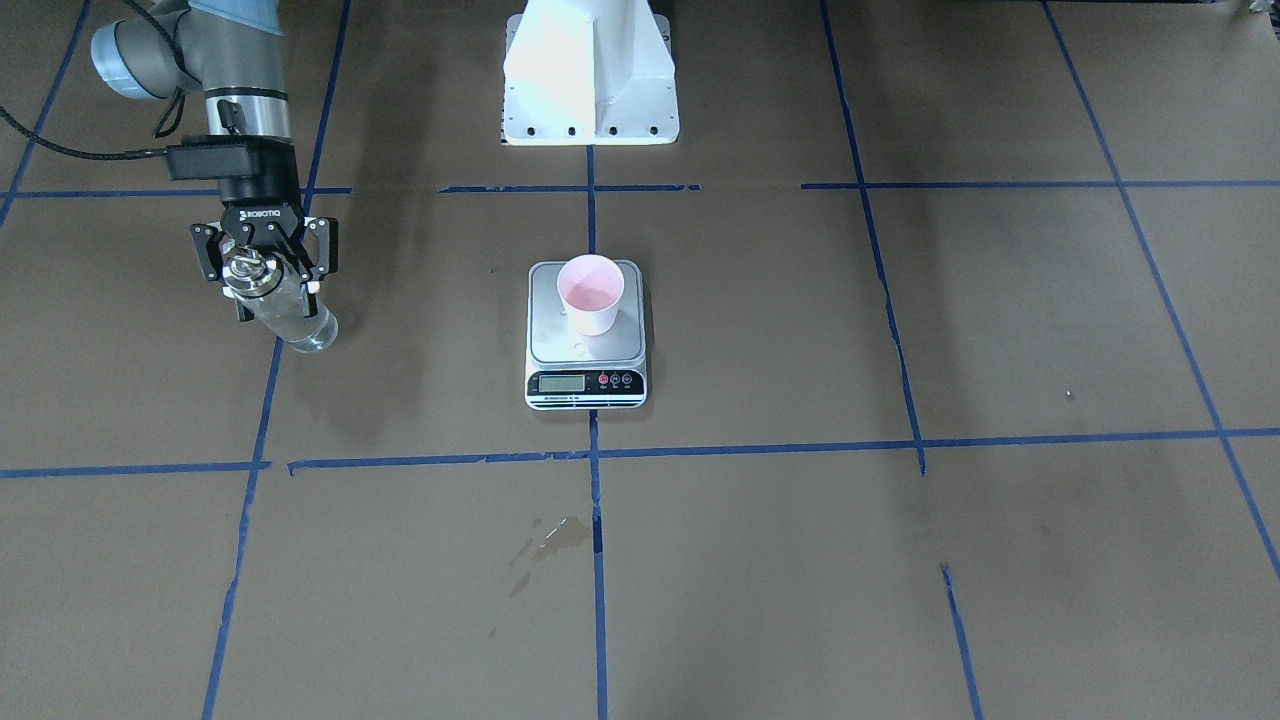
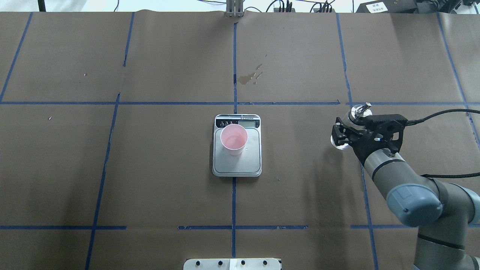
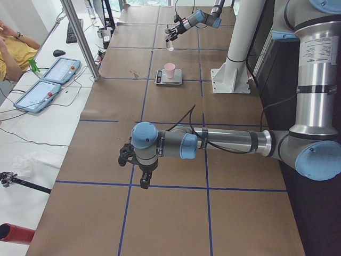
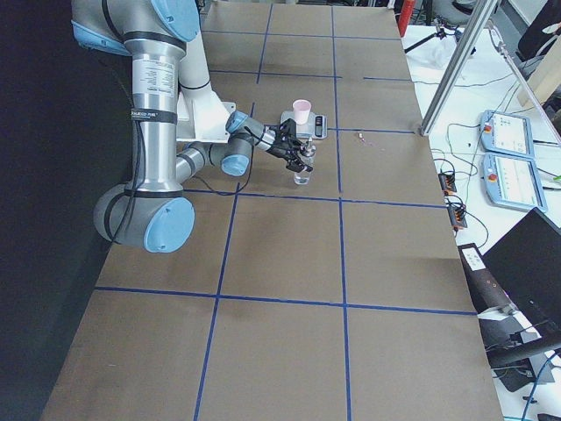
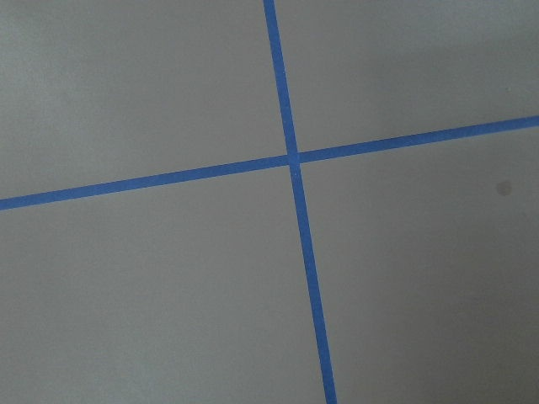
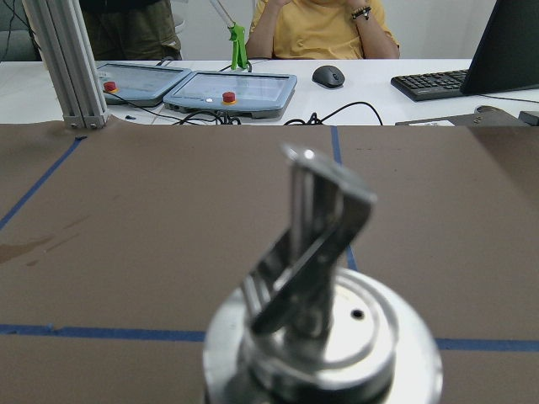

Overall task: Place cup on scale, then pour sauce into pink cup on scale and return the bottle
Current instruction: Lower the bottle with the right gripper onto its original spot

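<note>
Cup point(image 1: 590, 292) upright on scale point(image 1: 590, 352); bottle point(image 1: 292, 312) tilted, well apart.

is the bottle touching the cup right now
Apart. The exterior front-facing view shows the bottle gripped in the right end effector well off to the side, with a wide stretch of table between it and the cup on the scale.

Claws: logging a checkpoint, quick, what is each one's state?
Left claw: open and empty.
Right claw: closed on the bottle.
</note>
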You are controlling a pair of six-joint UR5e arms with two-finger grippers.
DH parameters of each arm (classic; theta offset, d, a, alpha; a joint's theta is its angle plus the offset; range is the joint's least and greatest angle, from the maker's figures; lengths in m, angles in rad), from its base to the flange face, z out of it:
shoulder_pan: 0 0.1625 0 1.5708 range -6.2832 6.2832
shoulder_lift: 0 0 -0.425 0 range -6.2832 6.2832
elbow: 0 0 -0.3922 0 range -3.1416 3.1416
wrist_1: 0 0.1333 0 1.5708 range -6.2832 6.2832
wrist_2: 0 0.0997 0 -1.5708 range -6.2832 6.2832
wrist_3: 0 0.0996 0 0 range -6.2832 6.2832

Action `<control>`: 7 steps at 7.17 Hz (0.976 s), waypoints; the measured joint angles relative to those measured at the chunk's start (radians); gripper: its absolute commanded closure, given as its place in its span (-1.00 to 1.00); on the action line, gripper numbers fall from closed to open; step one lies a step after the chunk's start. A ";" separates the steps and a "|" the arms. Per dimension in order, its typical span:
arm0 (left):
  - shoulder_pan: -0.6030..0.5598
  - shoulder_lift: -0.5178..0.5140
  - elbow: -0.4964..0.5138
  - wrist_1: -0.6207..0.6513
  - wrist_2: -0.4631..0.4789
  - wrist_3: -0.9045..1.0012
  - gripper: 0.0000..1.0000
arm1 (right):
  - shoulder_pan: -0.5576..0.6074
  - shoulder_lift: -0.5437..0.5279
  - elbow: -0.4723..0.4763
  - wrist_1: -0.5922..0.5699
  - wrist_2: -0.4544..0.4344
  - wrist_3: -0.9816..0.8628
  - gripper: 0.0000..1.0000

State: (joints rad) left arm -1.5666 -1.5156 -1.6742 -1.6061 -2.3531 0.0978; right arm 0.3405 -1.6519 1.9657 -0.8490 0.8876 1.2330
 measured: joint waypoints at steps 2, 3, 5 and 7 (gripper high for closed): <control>0.000 0.000 0.000 0.000 0.000 0.000 -1.00 | -0.002 -0.031 -0.014 0.033 -0.009 0.038 1.00; 0.000 0.000 0.001 0.000 0.000 0.000 -1.00 | -0.004 -0.033 -0.019 0.035 -0.020 0.048 1.00; -0.001 0.000 0.000 0.000 0.001 0.000 -1.00 | -0.012 -0.030 -0.046 0.034 -0.048 0.072 1.00; 0.000 0.000 0.001 0.000 0.001 0.000 -1.00 | -0.028 -0.025 -0.057 0.033 -0.070 0.087 1.00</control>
State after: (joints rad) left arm -1.5669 -1.5156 -1.6728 -1.6061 -2.3516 0.0982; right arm 0.3122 -1.6768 1.9086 -0.8159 0.8173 1.3204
